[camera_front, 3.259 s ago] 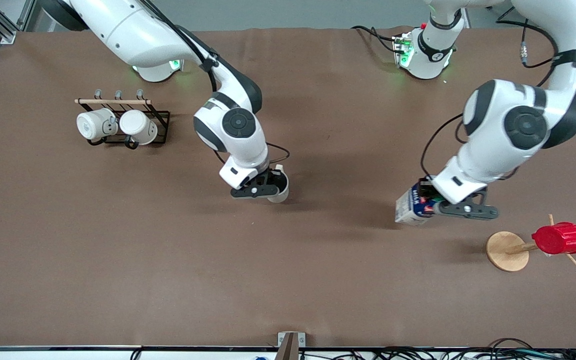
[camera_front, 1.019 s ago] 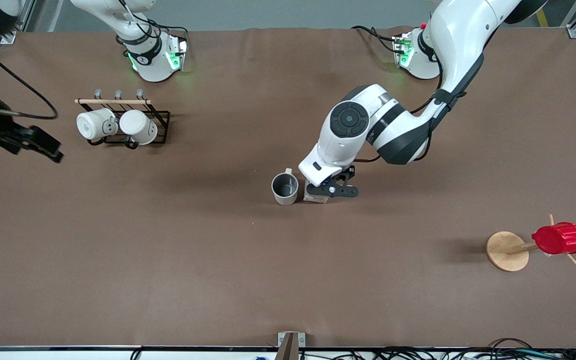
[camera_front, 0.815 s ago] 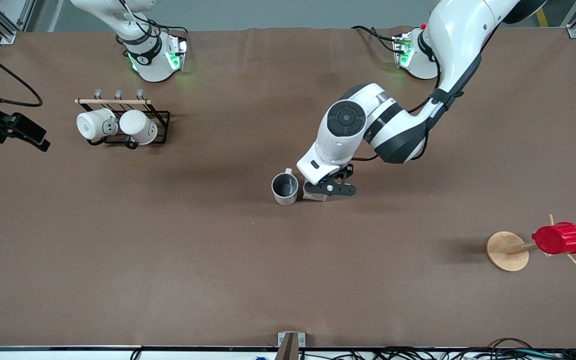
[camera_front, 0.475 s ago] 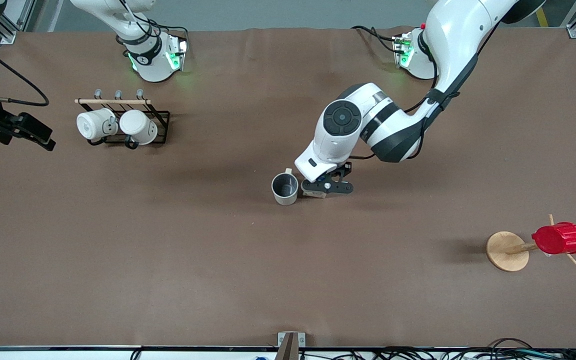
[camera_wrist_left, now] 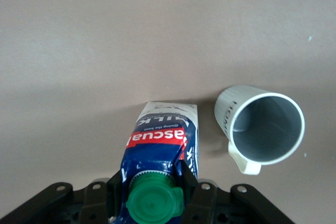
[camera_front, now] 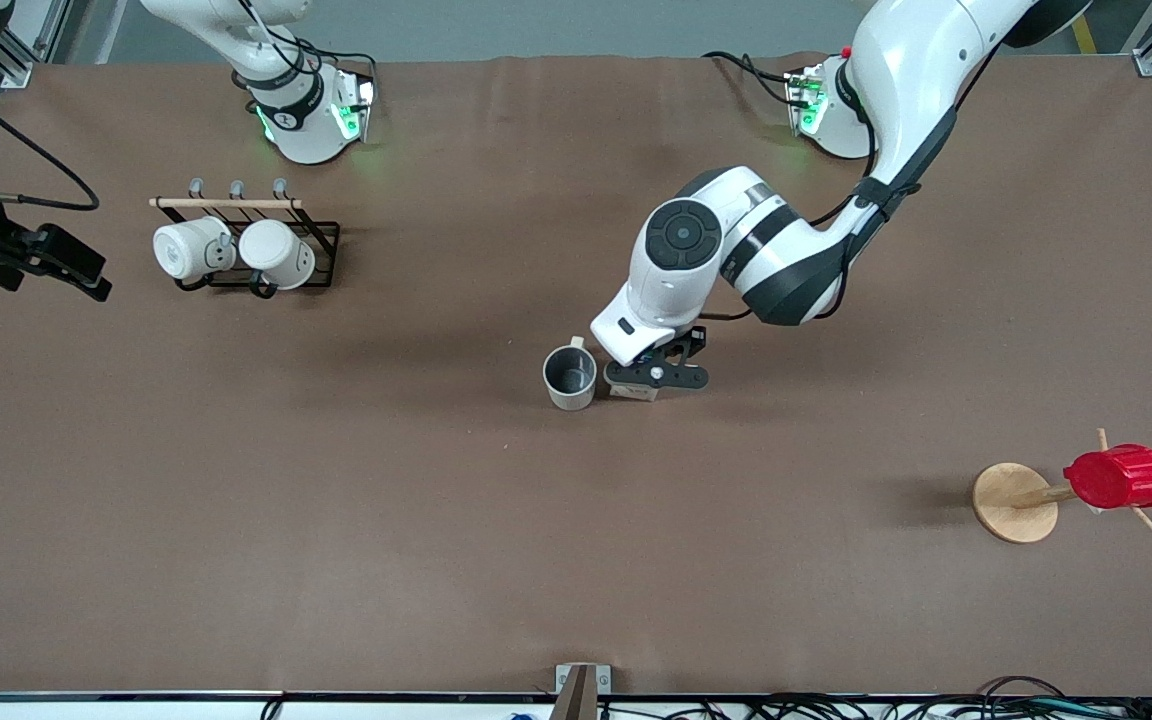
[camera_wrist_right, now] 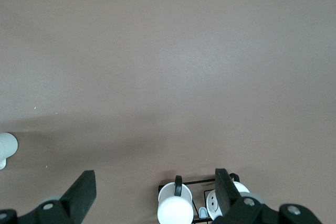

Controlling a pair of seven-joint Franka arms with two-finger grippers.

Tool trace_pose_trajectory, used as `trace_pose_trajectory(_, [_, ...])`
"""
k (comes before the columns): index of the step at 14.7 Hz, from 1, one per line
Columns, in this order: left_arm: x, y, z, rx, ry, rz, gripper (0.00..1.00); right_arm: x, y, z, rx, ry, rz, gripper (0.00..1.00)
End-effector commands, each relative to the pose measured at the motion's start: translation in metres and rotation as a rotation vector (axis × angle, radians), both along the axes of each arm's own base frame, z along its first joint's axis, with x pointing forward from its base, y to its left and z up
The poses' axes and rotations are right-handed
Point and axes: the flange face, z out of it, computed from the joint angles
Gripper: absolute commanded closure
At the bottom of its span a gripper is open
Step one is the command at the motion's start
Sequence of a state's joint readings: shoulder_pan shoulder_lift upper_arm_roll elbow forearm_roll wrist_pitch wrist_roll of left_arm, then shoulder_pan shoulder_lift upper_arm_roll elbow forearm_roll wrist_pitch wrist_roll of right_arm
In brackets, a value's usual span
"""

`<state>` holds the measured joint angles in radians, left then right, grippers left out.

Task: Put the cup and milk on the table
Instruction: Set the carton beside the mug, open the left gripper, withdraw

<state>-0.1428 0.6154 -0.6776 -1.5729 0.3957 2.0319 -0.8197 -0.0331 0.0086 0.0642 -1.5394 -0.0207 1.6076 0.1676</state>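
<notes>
The off-white cup (camera_front: 570, 377) stands upright and free on the brown table (camera_front: 336, 520), near its middle. In the left wrist view the cup (camera_wrist_left: 265, 127) shows its dark grey inside and its handle. My left gripper (camera_front: 656, 377) is shut on the top of the blue-and-white milk (camera_wrist_left: 163, 145), one finger on each side just below the green cap (camera_wrist_left: 155, 203). The milk stands close beside the cup, apart from it, toward the left arm's end; in the front view only its base (camera_front: 633, 393) shows under the gripper. My right gripper (camera_front: 76, 270) is open and empty, up over the table's edge at the right arm's end.
A black wire rack (camera_front: 321, 240) with two bright white mugs (camera_front: 191, 248) lies near the right arm's base; it also shows in the right wrist view (camera_wrist_right: 176, 211). A wooden peg stand (camera_front: 1014, 502) holding a red ribbed cup (camera_front: 1116, 477) stands toward the left arm's end.
My right gripper let go of the cup and drew back to the table's edge. My left gripper carried the milk across to beside the cup; in the last half second it barely moved.
</notes>
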Motion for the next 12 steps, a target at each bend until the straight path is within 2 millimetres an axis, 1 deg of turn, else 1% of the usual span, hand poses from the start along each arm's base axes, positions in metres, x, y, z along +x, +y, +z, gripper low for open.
trace_pose_trajectory(1, [0.003,-0.001,-0.004,0.021,-0.027,0.024,0.78,-0.005,0.001,0.000,0.017,0.000,0.010,0.00])
trace_pose_trajectory(2, [0.001,-0.003,-0.005,0.021,-0.024,0.023,0.76,-0.005,0.001,0.000,0.018,-0.001,0.008,0.00])
trace_pose_trajectory(3, [0.002,-0.002,-0.006,0.019,-0.024,0.025,0.68,-0.005,0.001,0.000,0.018,0.000,0.008,0.00])
trace_pose_trajectory(4, [0.005,-0.002,-0.001,0.014,-0.030,0.028,0.51,-0.005,0.001,0.000,0.018,0.002,0.008,0.00])
trace_pose_trajectory(5, [0.007,-0.002,0.001,0.011,-0.036,0.031,0.24,-0.005,0.001,-0.001,0.017,0.005,0.008,0.00])
trace_pose_trajectory(6, [0.007,-0.002,0.004,0.011,-0.041,0.031,0.04,-0.006,0.000,-0.002,0.017,0.010,0.006,0.00])
trace_pose_trajectory(7, [0.008,-0.001,0.008,0.006,-0.043,0.037,0.00,-0.006,0.000,-0.002,0.017,0.010,0.006,0.00])
trace_pose_trajectory(8, [0.010,0.003,0.014,0.002,-0.050,0.045,0.00,-0.006,0.000,-0.002,0.017,0.010,0.006,0.00])
trace_pose_trajectory(9, [0.012,0.006,0.025,-0.002,-0.067,0.049,0.00,-0.006,0.000,-0.002,0.017,0.010,0.008,0.00])
trace_pose_trajectory(11, [0.014,0.012,0.057,-0.008,-0.118,0.052,0.00,-0.006,0.000,-0.002,0.017,0.010,0.006,0.00])
trace_pose_trajectory(12, [0.018,0.021,0.072,0.001,-0.148,0.065,0.00,-0.006,0.000,-0.002,0.017,0.010,0.006,0.00])
